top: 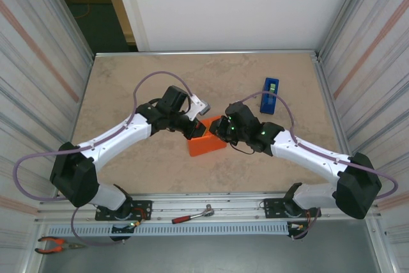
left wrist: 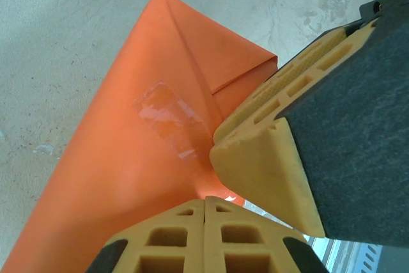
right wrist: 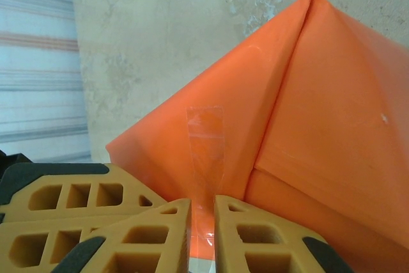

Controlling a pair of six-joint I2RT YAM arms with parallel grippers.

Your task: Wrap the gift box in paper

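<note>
The orange paper (top: 206,146) is folded round the gift box, which is hidden inside it, at the middle of the table. My left gripper (top: 195,131) rests at the parcel's upper left edge. In the left wrist view its jaws (left wrist: 205,200) are nearly shut at the paper (left wrist: 128,158), which has a clear tape patch (left wrist: 163,116) stuck on it. My right gripper (top: 218,131) meets it from the right. Its jaws (right wrist: 202,202) stand slightly apart, and a clear tape strip (right wrist: 206,139) runs down the paper (right wrist: 332,113) into the gap.
A blue tape dispenser (top: 270,95) stands at the back right. A red-handled tool (top: 192,215) and orange-handled pliers (top: 57,245) lie on the rail in front of the arm bases. Corrugated walls close in both sides.
</note>
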